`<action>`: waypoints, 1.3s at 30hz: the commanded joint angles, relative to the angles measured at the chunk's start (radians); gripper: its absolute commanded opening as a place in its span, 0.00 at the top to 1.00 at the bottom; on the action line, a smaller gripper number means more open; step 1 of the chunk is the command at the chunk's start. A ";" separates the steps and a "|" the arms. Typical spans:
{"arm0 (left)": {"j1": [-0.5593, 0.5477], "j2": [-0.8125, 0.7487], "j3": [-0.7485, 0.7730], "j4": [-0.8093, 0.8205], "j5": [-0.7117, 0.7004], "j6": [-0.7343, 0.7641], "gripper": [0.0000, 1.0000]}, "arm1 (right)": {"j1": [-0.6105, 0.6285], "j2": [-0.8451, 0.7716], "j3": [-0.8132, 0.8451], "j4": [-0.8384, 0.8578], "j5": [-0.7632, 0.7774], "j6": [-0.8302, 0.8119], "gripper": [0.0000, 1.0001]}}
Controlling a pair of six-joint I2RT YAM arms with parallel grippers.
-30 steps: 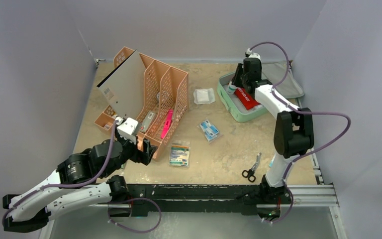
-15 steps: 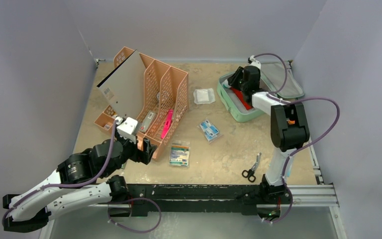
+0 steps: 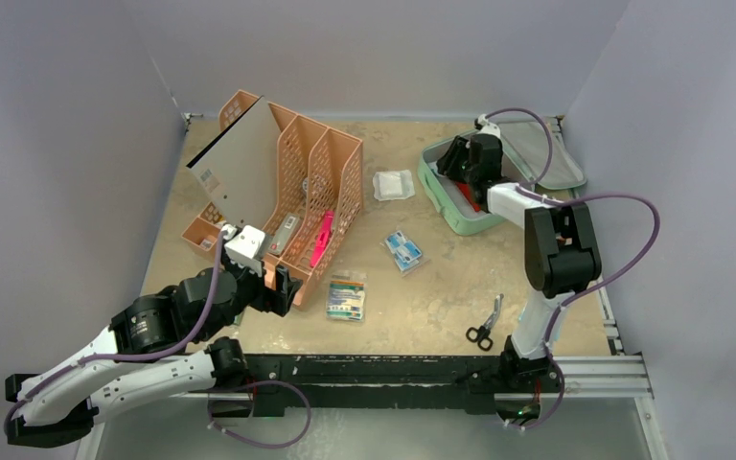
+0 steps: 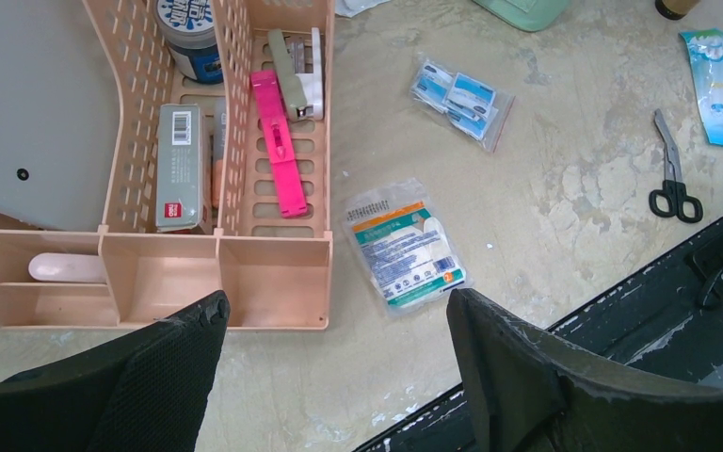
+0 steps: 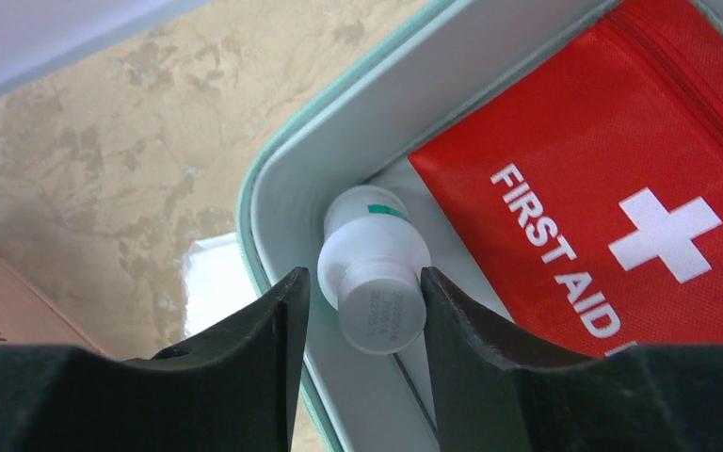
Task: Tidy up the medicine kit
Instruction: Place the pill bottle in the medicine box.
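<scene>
The mint-green medicine kit (image 3: 448, 208) lies open at the back right, its grey-lined lid (image 3: 548, 161) folded back. My right gripper (image 3: 454, 165) reaches down into its left end. In the right wrist view a white bottle (image 5: 373, 264) lies in the corner of the kit (image 5: 339, 122), beside the red first aid pouch (image 5: 621, 217). The right gripper (image 5: 365, 287) straddles the bottle's cap; the right finger touches it and the left finger stands off with a gap. My left gripper (image 4: 336, 301) hangs wide open and empty above the table, in front of the orange rack (image 4: 235, 188).
The rack (image 3: 287, 182) holds a pink item (image 4: 278, 155), a stapler and boxes. Loose on the table: a gauze pad (image 3: 393, 184), a blue-white packet (image 3: 403, 251), a green-striped packet (image 4: 405, 247) and scissors (image 3: 485, 326).
The right gripper's jaws have widened around the bottle, and the right arm has drawn in over the kit's left end. The left arm has not moved.
</scene>
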 commanded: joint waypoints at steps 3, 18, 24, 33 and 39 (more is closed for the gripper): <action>-0.003 0.008 0.001 0.001 -0.008 -0.014 0.15 | -0.001 -0.070 0.008 -0.123 0.005 -0.069 0.46; -0.003 0.000 0.001 0.001 0.001 -0.019 0.16 | -0.006 -0.063 0.196 -0.532 0.032 -0.103 0.39; -0.003 -0.006 0.000 -0.001 0.000 -0.019 0.16 | -0.008 -0.046 0.270 -0.736 0.034 -0.164 0.56; -0.003 0.006 0.000 0.001 -0.004 -0.017 0.16 | -0.013 -0.029 0.244 -0.798 0.100 -0.223 0.72; -0.002 0.018 0.001 0.001 -0.007 -0.016 0.16 | -0.024 0.007 0.250 -0.754 0.045 -0.252 0.68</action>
